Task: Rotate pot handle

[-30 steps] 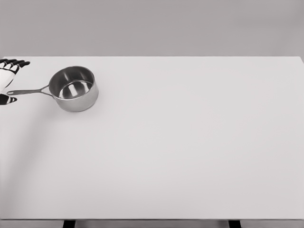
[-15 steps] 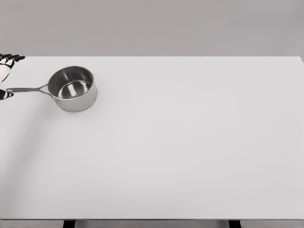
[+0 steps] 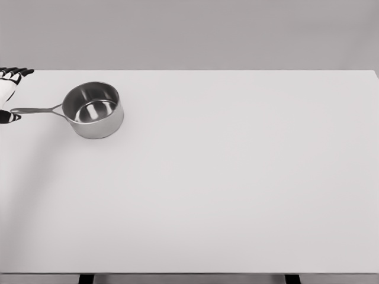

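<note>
Head view: round steel pot [image 3: 92,110]

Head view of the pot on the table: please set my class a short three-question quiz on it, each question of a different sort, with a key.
1. True or false: the pot stands upright on the white table with nothing visible inside it.
2. Multiple choice: the pot's handle points toward
A. the picture's right edge
B. the picture's left edge
C. the table's near edge
3. Fill in the word: the only hand in view, the left hand, shows at the picture's ____ edge, beside the end of the handle.

Key: 1 true; 2 B; 3 left
</note>
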Robot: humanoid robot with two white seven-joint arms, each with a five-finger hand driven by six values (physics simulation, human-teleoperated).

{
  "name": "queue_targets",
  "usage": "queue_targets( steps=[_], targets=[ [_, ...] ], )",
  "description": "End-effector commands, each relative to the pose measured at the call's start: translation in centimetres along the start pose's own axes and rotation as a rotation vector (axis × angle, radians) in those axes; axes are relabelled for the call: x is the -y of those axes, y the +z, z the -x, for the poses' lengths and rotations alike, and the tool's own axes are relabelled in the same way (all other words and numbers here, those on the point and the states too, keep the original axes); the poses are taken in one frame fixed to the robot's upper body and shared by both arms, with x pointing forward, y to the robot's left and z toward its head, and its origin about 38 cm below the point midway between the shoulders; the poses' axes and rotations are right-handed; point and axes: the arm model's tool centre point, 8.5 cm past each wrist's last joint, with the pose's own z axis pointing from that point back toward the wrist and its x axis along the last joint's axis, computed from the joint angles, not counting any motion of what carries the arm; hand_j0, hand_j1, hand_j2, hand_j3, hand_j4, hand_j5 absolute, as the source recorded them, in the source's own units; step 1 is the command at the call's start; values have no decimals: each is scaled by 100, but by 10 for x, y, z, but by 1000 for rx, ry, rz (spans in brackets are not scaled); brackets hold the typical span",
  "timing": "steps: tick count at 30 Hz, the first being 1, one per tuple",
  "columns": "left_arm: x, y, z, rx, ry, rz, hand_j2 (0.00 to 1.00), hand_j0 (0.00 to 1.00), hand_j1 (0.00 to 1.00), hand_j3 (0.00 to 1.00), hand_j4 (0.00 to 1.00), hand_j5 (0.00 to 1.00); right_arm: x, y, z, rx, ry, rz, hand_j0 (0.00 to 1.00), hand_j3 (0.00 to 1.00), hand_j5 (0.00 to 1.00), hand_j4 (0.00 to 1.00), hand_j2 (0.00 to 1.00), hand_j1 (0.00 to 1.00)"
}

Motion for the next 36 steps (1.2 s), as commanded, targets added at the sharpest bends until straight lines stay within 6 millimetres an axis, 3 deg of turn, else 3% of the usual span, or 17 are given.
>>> queue_targets(
  steps=[1, 19, 29, 33, 35, 36],
  targets=[
    [1, 0, -1, 1, 1, 1, 100, 100, 100, 100, 100, 100, 0, 0, 1, -1, 0, 0, 100, 100, 100, 100, 100, 100],
    [4, -12, -6, 1, 12, 0, 100, 100, 100, 100, 100, 100, 0, 0, 0, 0, 0, 0, 100, 100, 100, 100, 100, 100],
    [6, -8, -10, 31, 15, 8, 100, 100, 100, 100, 100, 100, 0, 0, 0, 0, 0, 0, 100, 100, 100, 100, 100, 100],
    [-17, 4, -5, 79, -7, -8, 100, 100, 100, 100, 100, 100, 0, 0, 0, 0, 0, 0, 100, 100, 100, 100, 100, 100],
    [-41, 16, -9, 131, -9, -28, 100, 100, 100, 100, 100, 100, 0, 0, 0, 0, 0, 0, 100, 100, 100, 100, 100, 100],
    [-70, 30, -27, 230, -18, -52, 100, 100, 100, 100, 100, 100, 0, 0, 0, 0, 0, 0, 100, 100, 100, 100, 100, 100]
  ],
)
